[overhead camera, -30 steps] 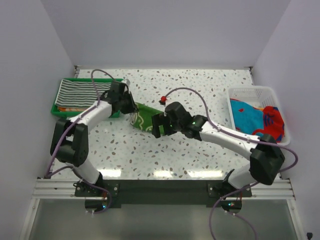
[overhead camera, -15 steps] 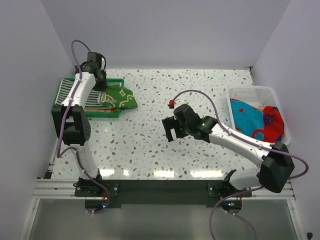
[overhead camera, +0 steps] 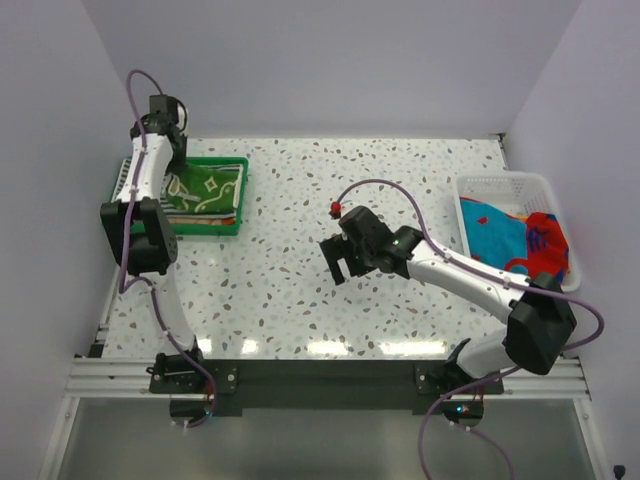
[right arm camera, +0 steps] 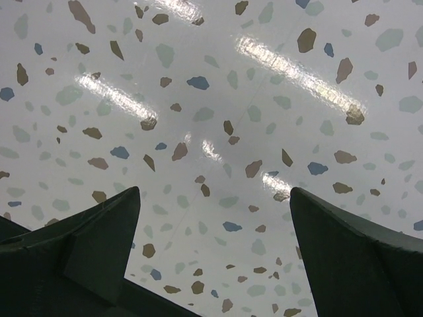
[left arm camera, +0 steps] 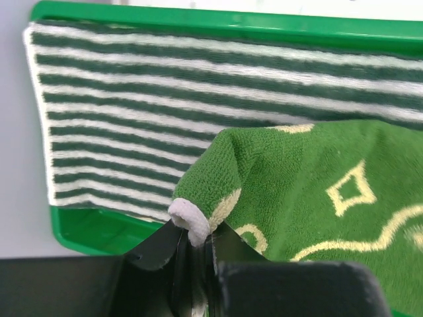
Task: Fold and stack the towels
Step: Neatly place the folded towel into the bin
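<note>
Green patterned towel (left arm camera: 324, 178) draped over striped towel (left arm camera: 145, 92) in green tray (left arm camera: 198, 20), blue and red towels (overhead camera: 515, 235) heaped in basket (overhead camera: 505, 182).

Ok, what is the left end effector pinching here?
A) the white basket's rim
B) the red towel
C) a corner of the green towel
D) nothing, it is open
C: the left wrist view shows the left end effector shut on a corner of the green towel, which drapes over the striped towel in the green tray.

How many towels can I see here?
5: a green towel, pinched by the left end effector, over a striped towel and an orange towel in the green tray; a blue towel and a red towel in the white basket. More may lie hidden underneath.
</note>
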Tool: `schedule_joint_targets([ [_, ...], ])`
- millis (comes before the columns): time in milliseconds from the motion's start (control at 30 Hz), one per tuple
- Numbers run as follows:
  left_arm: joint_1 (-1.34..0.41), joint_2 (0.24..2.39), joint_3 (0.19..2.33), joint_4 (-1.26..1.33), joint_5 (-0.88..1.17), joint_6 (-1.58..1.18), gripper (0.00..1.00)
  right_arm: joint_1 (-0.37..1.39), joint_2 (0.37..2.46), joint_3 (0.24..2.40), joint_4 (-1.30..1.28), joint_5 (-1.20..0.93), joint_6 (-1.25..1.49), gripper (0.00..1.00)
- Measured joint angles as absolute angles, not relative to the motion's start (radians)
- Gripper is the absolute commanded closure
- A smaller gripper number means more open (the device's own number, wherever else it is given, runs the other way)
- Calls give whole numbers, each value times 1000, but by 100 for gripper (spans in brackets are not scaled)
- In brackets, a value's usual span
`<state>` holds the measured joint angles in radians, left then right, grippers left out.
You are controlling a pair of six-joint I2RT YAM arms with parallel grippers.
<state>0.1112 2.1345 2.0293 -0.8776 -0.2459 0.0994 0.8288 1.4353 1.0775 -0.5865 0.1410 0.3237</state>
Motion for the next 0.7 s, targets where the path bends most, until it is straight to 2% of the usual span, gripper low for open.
schedule_joint_targets([
  [133,141,2144,2033,-876,-266,117,99,829,1455,1088,-592,144,324,1],
  [200,151,2158,2033,-875,-282,122,90,829,1465,1095,-599,146,324,1],
  [233,154,2168,2033,-871,-295,124,76,829,1470,1099,-601,149,324,1],
  [300,157,2185,2033,-865,-320,127,54,829,1475,1106,-608,154,323,1],
  [333,157,2194,2033,-862,-337,130,34,829,1477,1109,-613,160,323,1],
  [367,157,2201,2033,-859,-351,134,27,829,1477,1113,-617,169,323,1],
  [400,157,2205,2033,-856,-365,128,13,828,1477,1116,-621,176,323,1],
  [433,157,2207,2033,-854,-378,128,8,827,1477,1120,-625,185,323,1],
  [500,157,2207,2039,-853,-398,114,0,822,1477,1130,-636,209,323,1],
  [700,157,2154,2042,-844,-390,28,0,731,1476,1176,-698,307,327,1],
])
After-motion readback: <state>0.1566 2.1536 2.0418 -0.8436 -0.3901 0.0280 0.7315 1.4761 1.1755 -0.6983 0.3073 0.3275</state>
